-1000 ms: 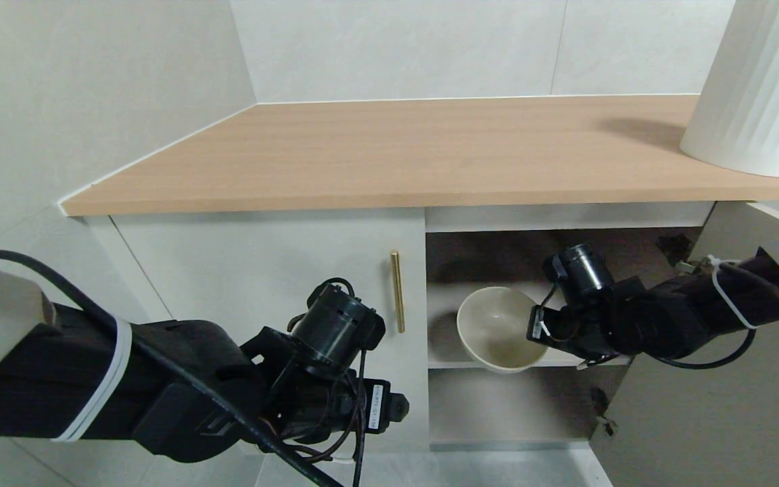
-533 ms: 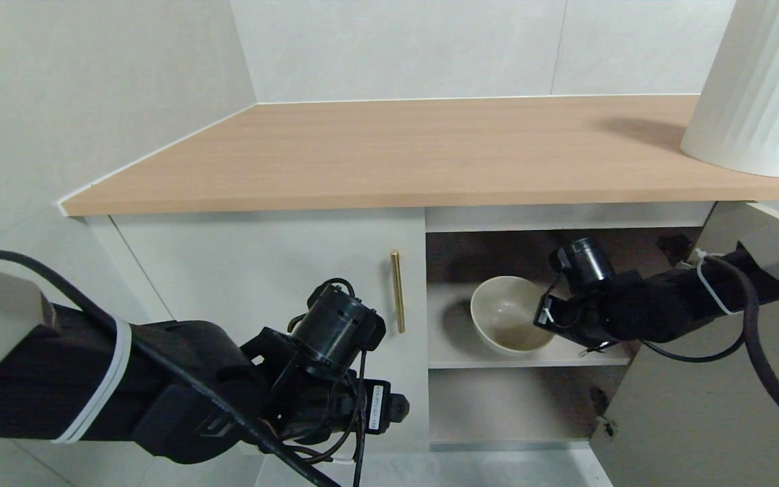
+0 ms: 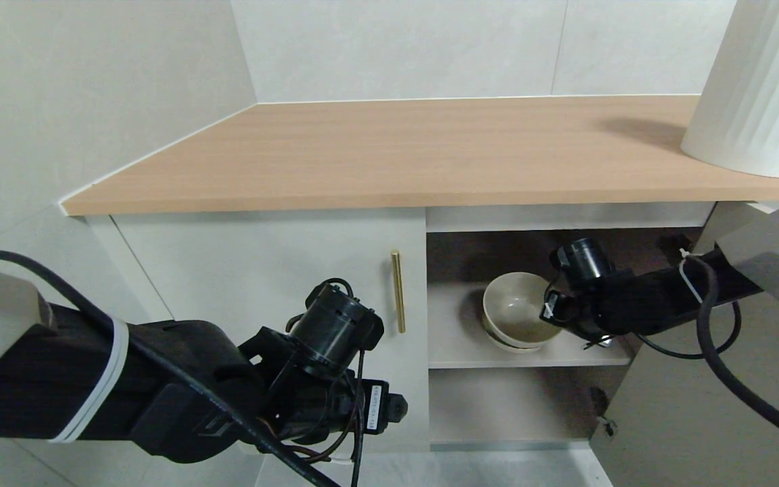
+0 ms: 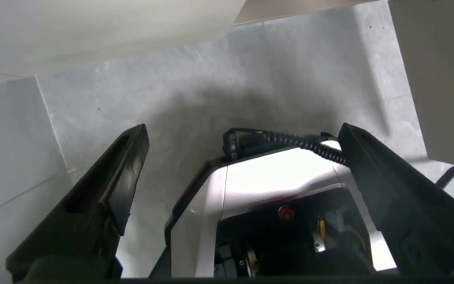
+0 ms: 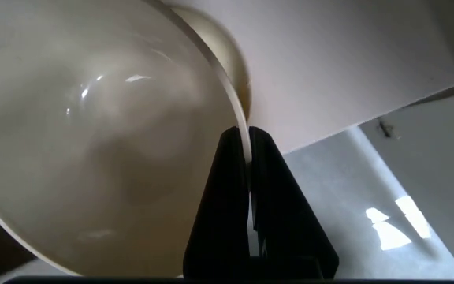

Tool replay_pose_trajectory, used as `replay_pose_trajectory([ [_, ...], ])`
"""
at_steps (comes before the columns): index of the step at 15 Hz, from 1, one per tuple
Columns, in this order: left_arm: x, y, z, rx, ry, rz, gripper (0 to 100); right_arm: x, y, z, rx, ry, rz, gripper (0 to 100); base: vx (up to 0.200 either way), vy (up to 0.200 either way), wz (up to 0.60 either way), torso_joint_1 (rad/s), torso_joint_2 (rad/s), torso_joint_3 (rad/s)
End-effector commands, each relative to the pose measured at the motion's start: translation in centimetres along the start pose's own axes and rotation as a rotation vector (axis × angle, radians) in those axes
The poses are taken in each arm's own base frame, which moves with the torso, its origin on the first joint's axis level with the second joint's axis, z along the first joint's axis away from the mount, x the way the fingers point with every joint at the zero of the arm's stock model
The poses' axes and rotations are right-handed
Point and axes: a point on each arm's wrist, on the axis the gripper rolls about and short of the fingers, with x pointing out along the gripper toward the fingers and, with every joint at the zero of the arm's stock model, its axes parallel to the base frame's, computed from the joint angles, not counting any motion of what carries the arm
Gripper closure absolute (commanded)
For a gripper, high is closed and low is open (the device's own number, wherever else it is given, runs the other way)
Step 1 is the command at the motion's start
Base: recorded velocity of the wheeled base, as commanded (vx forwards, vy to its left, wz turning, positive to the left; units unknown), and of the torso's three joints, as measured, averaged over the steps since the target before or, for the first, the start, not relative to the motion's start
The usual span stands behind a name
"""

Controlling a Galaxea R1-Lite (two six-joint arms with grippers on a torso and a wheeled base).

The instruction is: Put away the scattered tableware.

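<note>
Standing open, the cabinet (image 3: 261, 284) takes the bowl (image 3: 514, 311), which tilts low over the upper shelf (image 3: 454, 338), its rim clenched in the right gripper (image 3: 548, 314). Released at this tilt, it may rock or roll outward. The left gripper (image 4: 243, 205) hangs spread and empty.

Cream bowl (image 5: 109, 134), rim pinched between black fingers (image 5: 223, 213), shelf (image 5: 353, 71) perhaps beneath

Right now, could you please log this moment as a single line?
right gripper: shut on rim of bowl | bowl: tilted, in open cabinet at upper shelf | left gripper: open, low before shut door
</note>
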Motion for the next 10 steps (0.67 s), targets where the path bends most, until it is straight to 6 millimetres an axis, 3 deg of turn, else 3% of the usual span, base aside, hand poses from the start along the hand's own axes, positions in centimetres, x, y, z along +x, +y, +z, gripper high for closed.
replay_pose_trajectory([
  [1, -0.02, 0.00, 0.02, -0.002, -0.002, 0.000, 0, 1.45, -0.27, -0.19, 0.003, 0.006, -0.024, 100, 0.000, 0.000, 0.00, 0.000, 0.00, 0.000],
  [10, 0.08, 0.06, 0.04, -0.003, -0.007, 0.013, 0, 2.28, 0.12, -0.18, 0.017, -0.003, -0.010, 100, 0.000, 0.000, 0.00, 0.000, 0.00, 0.000],
])
